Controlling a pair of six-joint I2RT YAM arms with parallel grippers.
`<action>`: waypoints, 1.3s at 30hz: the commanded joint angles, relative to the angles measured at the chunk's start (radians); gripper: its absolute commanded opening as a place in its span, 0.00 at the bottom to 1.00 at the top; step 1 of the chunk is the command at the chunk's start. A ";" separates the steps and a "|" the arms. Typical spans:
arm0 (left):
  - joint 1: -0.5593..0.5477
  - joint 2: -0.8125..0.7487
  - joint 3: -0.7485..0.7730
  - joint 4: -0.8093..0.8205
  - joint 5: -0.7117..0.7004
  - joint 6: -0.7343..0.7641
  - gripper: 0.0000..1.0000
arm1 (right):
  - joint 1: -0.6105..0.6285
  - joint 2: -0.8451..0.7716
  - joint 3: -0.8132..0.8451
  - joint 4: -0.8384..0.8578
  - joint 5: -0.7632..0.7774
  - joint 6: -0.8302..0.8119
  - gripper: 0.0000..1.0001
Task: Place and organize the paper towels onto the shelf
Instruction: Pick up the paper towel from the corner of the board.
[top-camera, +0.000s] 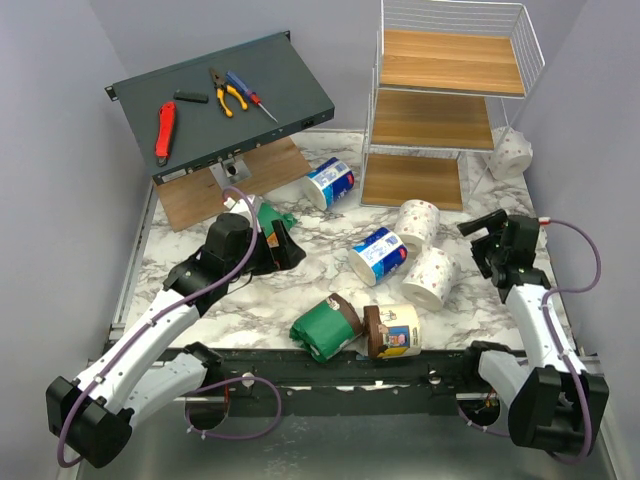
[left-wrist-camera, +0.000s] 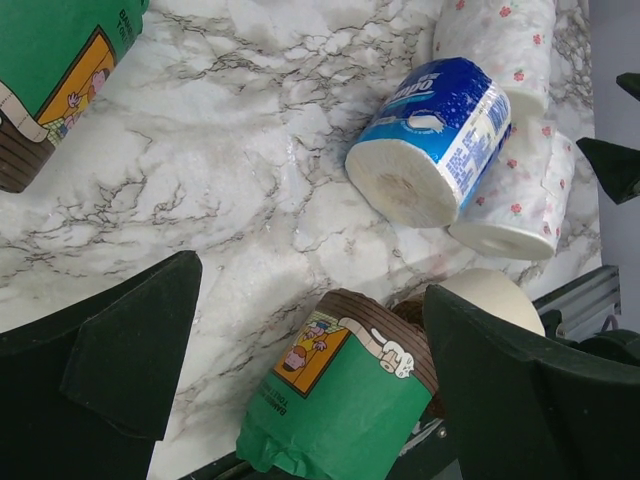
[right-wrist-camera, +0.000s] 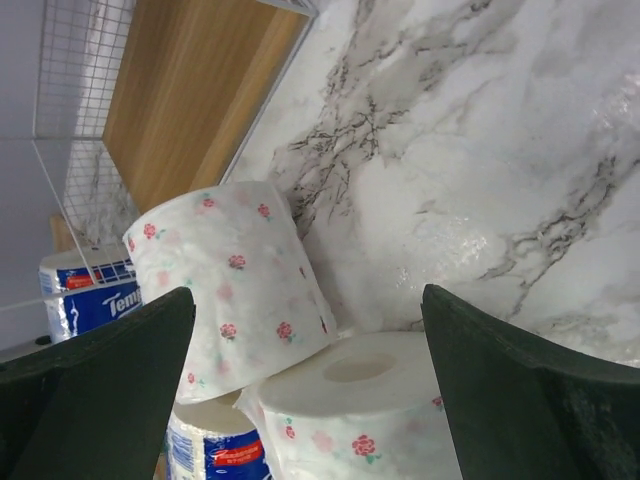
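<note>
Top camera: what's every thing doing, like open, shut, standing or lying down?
left gripper, open, holding nothing
right gripper, open, holding nothing
shelf, standing, no rolls on it
middle blue roll, lying on its side
front green roll, lying on its side

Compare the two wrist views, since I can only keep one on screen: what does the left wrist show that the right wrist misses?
Only left wrist: two green-wrapped rolls, one near, one at top left. Only right wrist: the shelf, its lowest board and wire. Both: the pink-speckled rolls, a blue-and-white roll, the marble table.
</note>
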 joint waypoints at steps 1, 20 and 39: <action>-0.005 -0.022 -0.014 0.024 0.009 -0.048 0.99 | -0.086 0.006 -0.045 0.028 -0.104 0.095 0.97; -0.005 -0.120 -0.090 0.004 -0.036 -0.133 0.99 | -0.107 0.180 0.125 0.244 0.217 0.290 0.96; -0.005 -0.203 -0.162 0.044 -0.081 -0.151 0.99 | -0.330 0.590 0.323 0.495 -0.039 0.218 0.93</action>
